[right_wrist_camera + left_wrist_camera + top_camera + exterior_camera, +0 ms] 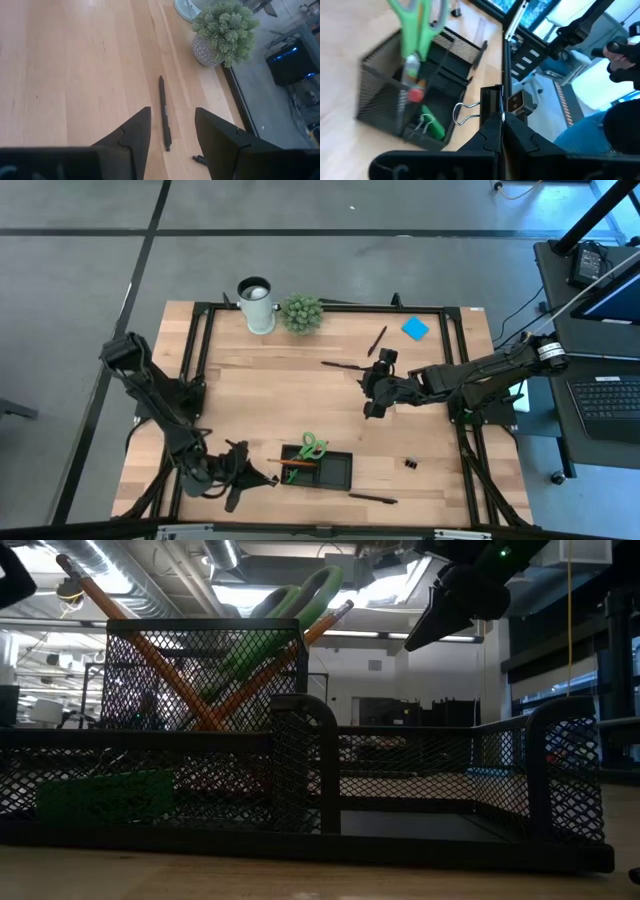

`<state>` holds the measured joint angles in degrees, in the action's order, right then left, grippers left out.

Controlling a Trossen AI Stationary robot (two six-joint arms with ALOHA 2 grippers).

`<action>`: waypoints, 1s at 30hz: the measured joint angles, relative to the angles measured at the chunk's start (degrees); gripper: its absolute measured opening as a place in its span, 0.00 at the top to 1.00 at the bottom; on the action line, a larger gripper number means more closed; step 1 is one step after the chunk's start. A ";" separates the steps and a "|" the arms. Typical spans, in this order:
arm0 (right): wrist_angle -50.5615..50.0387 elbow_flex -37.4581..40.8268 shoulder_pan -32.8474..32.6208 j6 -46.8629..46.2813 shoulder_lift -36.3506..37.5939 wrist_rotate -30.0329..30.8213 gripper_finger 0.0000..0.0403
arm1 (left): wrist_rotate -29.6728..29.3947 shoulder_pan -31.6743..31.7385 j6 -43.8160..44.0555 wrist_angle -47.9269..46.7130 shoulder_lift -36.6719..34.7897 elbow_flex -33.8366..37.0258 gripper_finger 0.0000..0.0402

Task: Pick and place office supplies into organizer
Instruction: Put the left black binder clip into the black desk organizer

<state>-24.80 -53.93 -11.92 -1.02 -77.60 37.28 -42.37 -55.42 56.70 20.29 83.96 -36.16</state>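
The black mesh organizer [335, 472] sits near the table's front edge. In it stand green-handled scissors [312, 446] and orange pencils [290, 463]. A green binder clip lies on its floor. My left gripper [268, 478] hovers at the organizer's left end, shut on a small black binder clip [491, 101]. My right gripper [374, 396] hangs open over the middle of the table, above a black pen [164, 112] that lies flat on the wood and touches neither finger. My left gripper pinches the binder clip's black body [493, 106] between its two fingertips. The clip's wire handle [464, 113] sticks out past the fingers toward the organizer. The clip is lifted clear of the table, just outside the organizer's wall.
A white cup [256, 305] and a small potted plant [301, 313] stand at the far edge. A blue sticky-note pad [415, 329] and another pen [377, 340] lie at the far right. A pen [372, 498] and binder clips [411, 464] lie right of the organizer.
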 joint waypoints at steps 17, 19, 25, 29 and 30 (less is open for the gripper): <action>0.20 0.00 0.02 -0.36 0.00 0.00 0.61 | -14.92 0.50 -9.49 8.05 20.93 -8.80 1.00; 0.22 0.00 0.02 -0.39 0.00 0.00 0.61 | -13.96 1.08 -9.50 7.94 22.08 -9.15 1.00; 0.18 0.00 0.01 -1.27 0.00 0.00 0.61 | -12.55 3.44 -9.52 6.08 23.48 -9.58 1.00; 0.18 0.00 0.02 -1.97 0.00 0.00 0.61 | -10.99 4.71 -9.52 4.07 23.48 -9.59 1.00; 0.18 0.00 0.02 -1.93 0.00 0.00 0.61 | -9.82 5.06 -9.52 3.71 23.48 -9.58 1.00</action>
<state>-24.62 -53.93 -11.90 -2.94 -77.60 37.28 -52.19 -50.35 47.18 24.00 107.44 -45.74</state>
